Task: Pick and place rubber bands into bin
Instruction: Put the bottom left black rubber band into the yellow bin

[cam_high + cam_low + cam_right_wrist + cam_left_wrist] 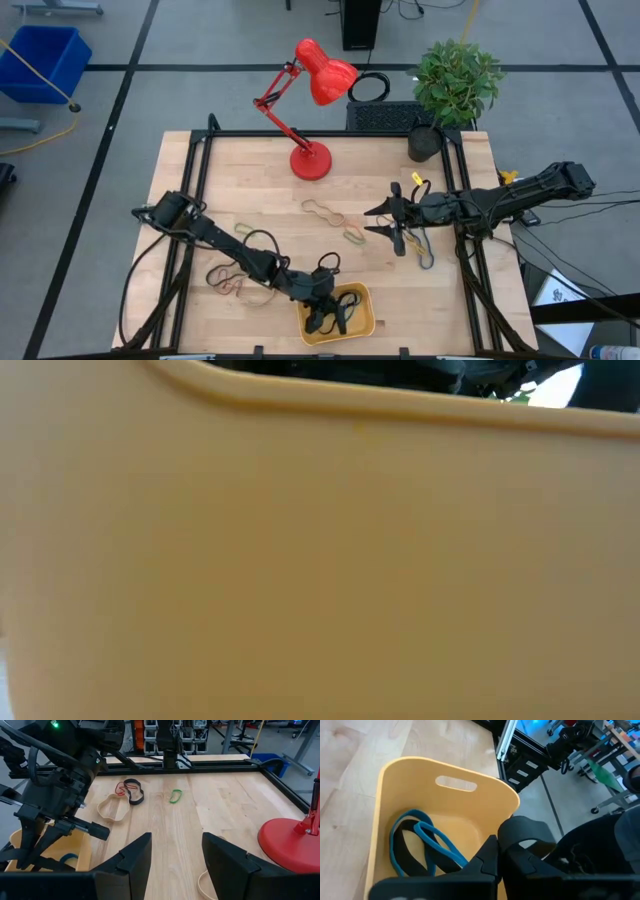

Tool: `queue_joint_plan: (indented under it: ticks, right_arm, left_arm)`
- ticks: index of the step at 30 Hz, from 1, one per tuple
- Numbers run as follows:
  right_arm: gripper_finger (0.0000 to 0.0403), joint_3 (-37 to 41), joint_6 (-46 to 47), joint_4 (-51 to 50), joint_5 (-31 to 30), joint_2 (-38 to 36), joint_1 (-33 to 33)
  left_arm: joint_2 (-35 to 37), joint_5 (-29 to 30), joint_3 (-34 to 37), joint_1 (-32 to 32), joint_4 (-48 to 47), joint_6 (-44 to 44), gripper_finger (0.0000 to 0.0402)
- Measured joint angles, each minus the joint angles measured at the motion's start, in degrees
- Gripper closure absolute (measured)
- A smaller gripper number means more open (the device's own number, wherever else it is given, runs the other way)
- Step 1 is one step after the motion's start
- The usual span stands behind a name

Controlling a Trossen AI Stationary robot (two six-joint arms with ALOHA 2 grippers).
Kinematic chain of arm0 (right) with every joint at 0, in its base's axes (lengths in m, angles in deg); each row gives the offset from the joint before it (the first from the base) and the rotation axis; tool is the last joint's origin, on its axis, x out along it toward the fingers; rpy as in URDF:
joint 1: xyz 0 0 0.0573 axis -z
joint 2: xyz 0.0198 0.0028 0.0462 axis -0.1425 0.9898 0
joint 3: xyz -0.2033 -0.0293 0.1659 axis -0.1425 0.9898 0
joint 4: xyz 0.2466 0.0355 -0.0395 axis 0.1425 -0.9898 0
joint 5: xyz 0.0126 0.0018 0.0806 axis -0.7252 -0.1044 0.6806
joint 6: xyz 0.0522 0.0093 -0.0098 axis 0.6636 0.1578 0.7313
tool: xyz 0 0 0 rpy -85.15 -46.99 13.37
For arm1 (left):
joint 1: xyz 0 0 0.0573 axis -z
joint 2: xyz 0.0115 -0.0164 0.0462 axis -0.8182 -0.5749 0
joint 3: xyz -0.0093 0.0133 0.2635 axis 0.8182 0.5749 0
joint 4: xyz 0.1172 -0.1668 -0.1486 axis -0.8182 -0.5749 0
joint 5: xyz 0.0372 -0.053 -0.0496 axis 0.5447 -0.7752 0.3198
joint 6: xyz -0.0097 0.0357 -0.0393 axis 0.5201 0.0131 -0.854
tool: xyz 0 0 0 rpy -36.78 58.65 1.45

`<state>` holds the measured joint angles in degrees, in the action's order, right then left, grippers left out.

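Note:
The yellow-orange bin (358,322) stands at the table's near edge, and its wall (300,560) fills the low view. My left gripper (330,316) reaches down into it, shut, with a blue rubber band (427,842) and a black one (407,855) lying on the bin floor and running up to its fingertips (487,857). Loose rubber bands lie flat on the wood: a tan one (320,210), a greenish one (355,237), and a reddish and black pair (226,282). My right gripper (392,222) hovers open above the table's right half, holding nothing. My left gripper comes slanting down into the bin from the table's left. The blue band's near end (462,860) runs in under the fingertips, which hide the place of contact. The rest of the blue and black bands lies slack on the bin floor.
A red desk lamp (312,160) stands at the table's far middle and a potted plant (425,140) at its far right. A dark band (424,250) lies under the right arm. From the right wrist I see a tan band (111,807) and a green one (175,796).

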<state>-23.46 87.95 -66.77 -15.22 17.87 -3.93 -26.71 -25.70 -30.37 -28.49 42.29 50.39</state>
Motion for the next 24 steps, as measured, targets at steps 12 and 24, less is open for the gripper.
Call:
queue_joint_plan:
  ticks: [12, 24]
  right_arm:
    - [0.0231, 0.0, 0.16, 0.0, 0.0, 0.01, 0.0]
    - [0.023, 0.0, 0.22, 0.0, 0.02, 0.02, 0.0]
  left_arm:
    - [0.0, 0.02, 0.0, -0.9, 0.0, -0.92, 0.0325]
    - [0.0, 0.04, 0.0, -0.9, 0.0, -1.33, 0.032]
